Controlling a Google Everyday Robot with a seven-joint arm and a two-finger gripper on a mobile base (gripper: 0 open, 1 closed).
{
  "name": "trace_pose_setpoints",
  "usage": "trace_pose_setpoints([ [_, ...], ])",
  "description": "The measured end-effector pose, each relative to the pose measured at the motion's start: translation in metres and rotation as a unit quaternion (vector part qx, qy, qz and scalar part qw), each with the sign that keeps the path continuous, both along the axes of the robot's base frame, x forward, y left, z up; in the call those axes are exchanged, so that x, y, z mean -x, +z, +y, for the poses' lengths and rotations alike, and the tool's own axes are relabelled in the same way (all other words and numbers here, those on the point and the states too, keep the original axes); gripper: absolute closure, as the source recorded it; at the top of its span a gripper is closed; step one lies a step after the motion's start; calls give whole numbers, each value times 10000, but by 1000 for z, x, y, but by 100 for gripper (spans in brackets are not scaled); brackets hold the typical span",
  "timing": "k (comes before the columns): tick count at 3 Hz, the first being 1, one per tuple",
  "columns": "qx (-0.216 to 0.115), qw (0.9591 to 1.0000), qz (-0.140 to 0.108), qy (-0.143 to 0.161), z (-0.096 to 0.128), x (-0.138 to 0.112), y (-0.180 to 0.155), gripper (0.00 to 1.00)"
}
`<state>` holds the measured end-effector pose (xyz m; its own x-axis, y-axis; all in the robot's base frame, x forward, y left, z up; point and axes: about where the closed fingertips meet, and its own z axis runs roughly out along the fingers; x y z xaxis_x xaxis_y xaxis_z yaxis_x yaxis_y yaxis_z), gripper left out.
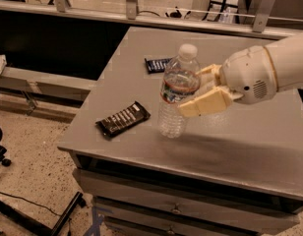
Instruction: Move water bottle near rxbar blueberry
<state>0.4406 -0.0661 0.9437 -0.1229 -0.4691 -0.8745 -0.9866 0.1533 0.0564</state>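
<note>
- The grey table (250, 146) fills the middle and right of the frame. Its front edge runs across the lower part, with drawer fronts (191, 200) below it.
- The white robot arm (269, 70) comes in from the right edge, and its rounded wrist housing sits over the right-centre of the table top.
- The speckled floor (33, 161) takes up the lower left, where a thin black cable (23, 199) lies across it.
- The water bottle (177, 95) stands at the centre of the frame, over the near half of the table. It is clear and ribbed, with a white cap at the top and a pale label band with a red stripe. It leans slightly, cap towards the right. I cannot tell whether its base touches the table.
- The gripper (193, 92) is just right of centre, at the level of the bottle's label. Its cream fingers (205, 103) grasp the water bottle, one across the near side and the other behind it.
- A black-brown bar wrapper (123, 119) with white text lies flat left of the bottle's base, near the table's front-left edge and apart from the bottle.
- The rxbar blueberry (156, 64) lies flat left of the bottle's shoulder, further back on the table. In this view its right end is just beside the bottle's shoulder.
</note>
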Motion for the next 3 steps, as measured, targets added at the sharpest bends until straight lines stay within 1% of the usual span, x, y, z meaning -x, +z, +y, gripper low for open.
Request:
trace_pose_setpoints([
  [1,-81,9993,-305,-217,-9,-16,29,100],
  [2,-101,9966,-482,-668,-12,-39,48,100],
  [3,-239,9887,-505,-1391,-16,-57,56,100],
])
